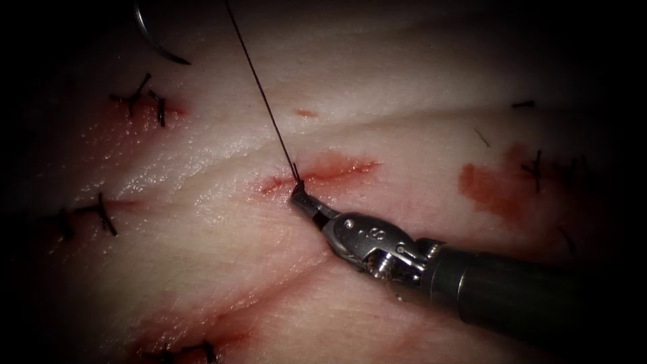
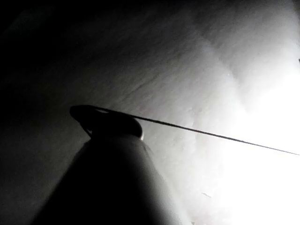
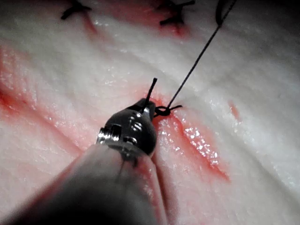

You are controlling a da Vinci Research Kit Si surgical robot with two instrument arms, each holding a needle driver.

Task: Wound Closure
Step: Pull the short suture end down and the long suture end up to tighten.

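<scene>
The right pincer [image 1: 297,195], closed on the short thread end [image 3: 150,90] at the cut [image 1: 323,172], sits below the knot [image 3: 161,111], from which the thread [image 1: 259,84] runs taut up and left toward the needle [image 1: 156,42]; whether the left pincer [image 2: 84,112] is open or closed I cannot tell.

The pale, glistening slab of pork-belly tissue [image 1: 202,222] carries everything. On it lie red fluid smears [image 1: 488,189] at the right, short dark cut thread ends [image 1: 104,214] at the left, and a curved steel needle [image 1: 156,42] at the far left.
</scene>
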